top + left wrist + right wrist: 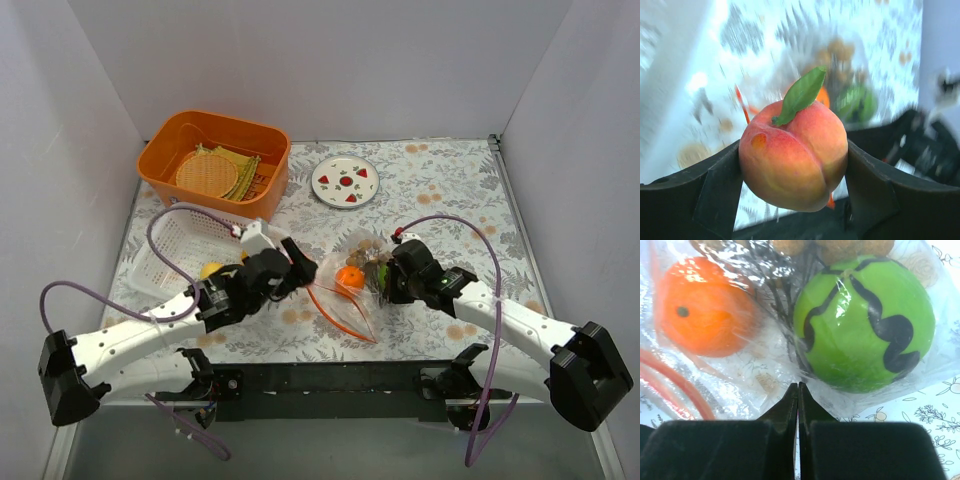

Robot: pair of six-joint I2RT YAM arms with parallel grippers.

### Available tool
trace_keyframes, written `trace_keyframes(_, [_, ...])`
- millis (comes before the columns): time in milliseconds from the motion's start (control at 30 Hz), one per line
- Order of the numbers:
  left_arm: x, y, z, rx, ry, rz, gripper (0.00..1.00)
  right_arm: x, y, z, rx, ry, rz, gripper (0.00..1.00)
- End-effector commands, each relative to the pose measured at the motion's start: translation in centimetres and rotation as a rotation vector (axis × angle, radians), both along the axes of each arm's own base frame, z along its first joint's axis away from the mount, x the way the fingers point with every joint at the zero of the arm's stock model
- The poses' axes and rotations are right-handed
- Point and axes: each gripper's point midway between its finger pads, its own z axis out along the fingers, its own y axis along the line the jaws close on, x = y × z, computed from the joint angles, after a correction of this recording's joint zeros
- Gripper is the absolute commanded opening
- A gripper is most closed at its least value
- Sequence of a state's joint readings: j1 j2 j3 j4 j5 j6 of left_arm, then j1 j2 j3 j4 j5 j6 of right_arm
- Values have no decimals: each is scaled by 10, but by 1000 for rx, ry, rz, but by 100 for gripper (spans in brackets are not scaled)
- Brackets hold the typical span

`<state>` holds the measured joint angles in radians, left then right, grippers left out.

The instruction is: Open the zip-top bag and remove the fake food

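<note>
A toy peach (792, 155) with a green leaf is clamped between the two black fingers (715, 190) of my left gripper (792, 167), which is off the table just left of the zip-top bag (352, 290). The clear bag lies mid-table, its red-orange zip strip (340, 315) trailing toward the front. Inside it are fake food pieces: an orange fruit (702, 305), a green ball with black stripes (865, 320) and tan bits (840, 246). My right gripper (798, 386) is shut, its tips pinching the bag's plastic (765, 380) between the orange and the green ball.
A white mesh basket (180, 245) holding a yellow lemon (210, 269) stands behind my left arm. An orange bin (215, 160) with woven mats is at the back left. A white plate (345, 182) with painted fruit lies behind the bag. Walls close off three sides.
</note>
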<state>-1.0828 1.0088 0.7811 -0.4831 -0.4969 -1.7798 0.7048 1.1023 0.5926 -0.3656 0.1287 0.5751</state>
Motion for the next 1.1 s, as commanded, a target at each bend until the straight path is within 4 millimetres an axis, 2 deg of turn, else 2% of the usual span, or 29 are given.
trace_keyframes(0, [56,61,24,16,-59,177,36,5,7,20,58,-54,20,4])
trace_keyframes(67, [72,74,30,-14,-62,210,39,5,12,29,87,-65,40,10])
trace_keyframes(100, [87,96,32,-11,-64,280,39,4,14,31,95,-68,46,12])
trace_keyframes(167, [102,112,25,-7,-35,319,43,5,18,40,115,-78,64,17])
trace_keyframes(200, [113,133,23,4,-34,380,46,4,19,42,118,-79,71,19])
trace_keyframes(333, [132,173,7,44,-8,499,65,2,25,53,146,-89,100,24])
trace_keyframes(400, [137,191,0,71,7,553,80,0,28,58,153,-93,116,25])
trace_keyframes(467, [139,200,-9,112,36,579,96,-1,29,61,156,-96,120,27])
trace_keyframes(500, [140,201,-9,117,38,579,98,-1,32,65,162,-104,129,30])
trace_keyframes(667, [135,186,-1,79,26,483,98,-3,38,79,176,-125,153,35])
trace_keyframes(733, [126,171,9,14,3,419,91,-1,42,89,192,-143,160,35])
trace_keyframes(767, [118,161,4,-1,11,386,87,-1,44,92,192,-148,163,35])
trace_keyframes(800, [111,154,10,-22,-9,366,79,1,45,94,192,-153,165,35])
trace_keyframes(867, [101,140,7,-33,-7,333,72,5,50,99,190,-161,172,35])
trace_keyframes(900, [89,116,3,-52,7,274,69,7,52,101,187,-164,175,35])
trace_keyframes(933, [83,105,3,-60,9,251,64,9,53,100,181,-161,178,35])
trace_keyframes(967, [70,83,1,-52,9,192,62,11,58,102,176,-161,189,34])
trace_keyframes(1033, [57,64,-7,-60,33,168,56,13,62,102,168,-157,202,34])
trace_keyframes(1067, [43,48,-11,-48,37,122,54,14,65,101,160,-154,207,34])
